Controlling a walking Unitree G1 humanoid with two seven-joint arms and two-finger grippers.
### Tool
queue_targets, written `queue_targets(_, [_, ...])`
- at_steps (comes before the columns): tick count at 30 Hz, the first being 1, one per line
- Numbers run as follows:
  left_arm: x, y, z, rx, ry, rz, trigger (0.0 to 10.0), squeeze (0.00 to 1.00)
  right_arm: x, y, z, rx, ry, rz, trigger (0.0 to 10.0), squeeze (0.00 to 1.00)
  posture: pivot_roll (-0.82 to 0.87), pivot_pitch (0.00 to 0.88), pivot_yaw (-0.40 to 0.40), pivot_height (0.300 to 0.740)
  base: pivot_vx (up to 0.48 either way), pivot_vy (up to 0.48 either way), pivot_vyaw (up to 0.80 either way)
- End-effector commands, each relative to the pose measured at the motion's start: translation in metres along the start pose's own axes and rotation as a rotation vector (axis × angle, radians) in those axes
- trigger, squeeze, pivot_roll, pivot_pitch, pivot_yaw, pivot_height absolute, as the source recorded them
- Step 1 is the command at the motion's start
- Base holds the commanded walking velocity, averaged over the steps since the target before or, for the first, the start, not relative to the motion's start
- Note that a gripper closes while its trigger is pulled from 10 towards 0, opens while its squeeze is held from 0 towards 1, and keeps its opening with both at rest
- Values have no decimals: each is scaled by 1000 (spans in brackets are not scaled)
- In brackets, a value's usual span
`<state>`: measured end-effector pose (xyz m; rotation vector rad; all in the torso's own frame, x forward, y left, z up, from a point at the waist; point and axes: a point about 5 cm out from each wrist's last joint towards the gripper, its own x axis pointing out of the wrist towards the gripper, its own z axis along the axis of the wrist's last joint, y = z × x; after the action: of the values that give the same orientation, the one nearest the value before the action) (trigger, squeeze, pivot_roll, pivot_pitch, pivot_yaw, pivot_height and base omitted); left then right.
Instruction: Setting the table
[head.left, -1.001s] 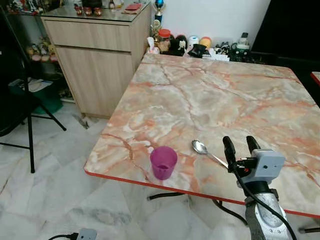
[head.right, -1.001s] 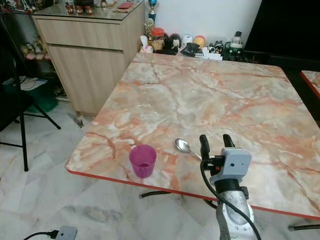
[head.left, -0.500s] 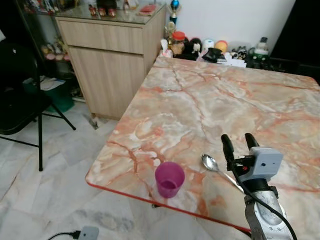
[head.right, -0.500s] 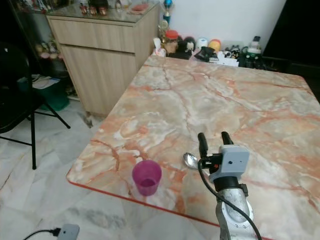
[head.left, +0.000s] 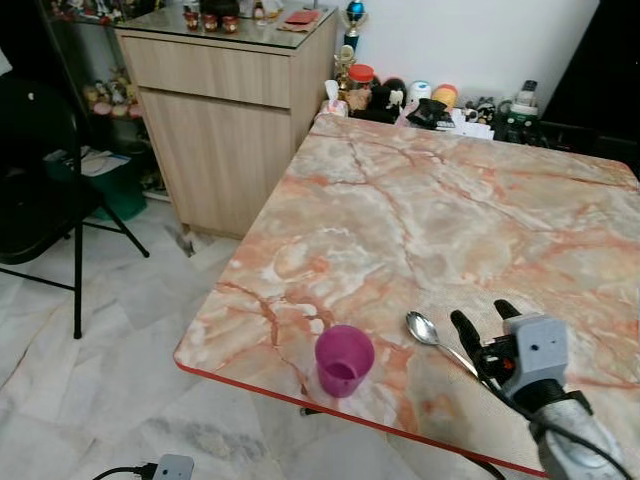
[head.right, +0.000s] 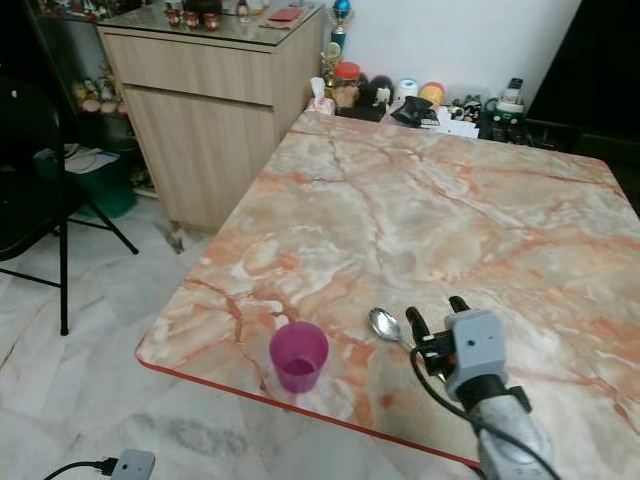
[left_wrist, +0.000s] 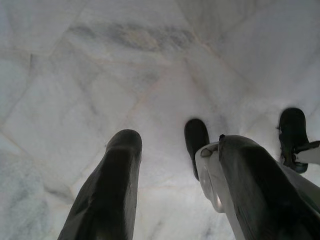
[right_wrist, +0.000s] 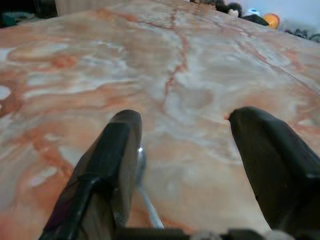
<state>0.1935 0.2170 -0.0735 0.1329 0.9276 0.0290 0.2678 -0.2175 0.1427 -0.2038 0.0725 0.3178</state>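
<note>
The right hand (head.left: 487, 323) is held open and empty low over the counter's (head.left: 450, 210) near edge. The spoon (head.left: 432, 335) lies just beside its left finger, with the purple cup (head.left: 343, 360) further left. The left hand (left_wrist: 175, 165) hangs open above the floor (left_wrist: 100, 65).

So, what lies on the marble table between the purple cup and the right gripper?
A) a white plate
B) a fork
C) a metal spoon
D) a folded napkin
C: a metal spoon lies on the table, its bowl toward the purple cup and its handle running under the open right gripper.
</note>
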Motion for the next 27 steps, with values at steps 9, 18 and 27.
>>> queue_targets(9, [0, -3, -4, 24, 26, -30, 10000, 0, 7, -41, 13, 106, 70, 182, 10000, 1000, -46, 146, -19, 740, 0, 0, 0])
queue_targets(18, [-1, -4, -6, 36, 31, -47, 10000, 0, 10, -52, -19, 97, 278, 305, 10000, 0, -37, 153, -7, 740, 0, 0, 0])
queue_targets(27, [-1, -3, -5, 42, 28, -49, 10000, 0, 12, -57, -29, 99, 305, 332, 10000, 0, -32, 155, -7, 740, 0, 0, 0])
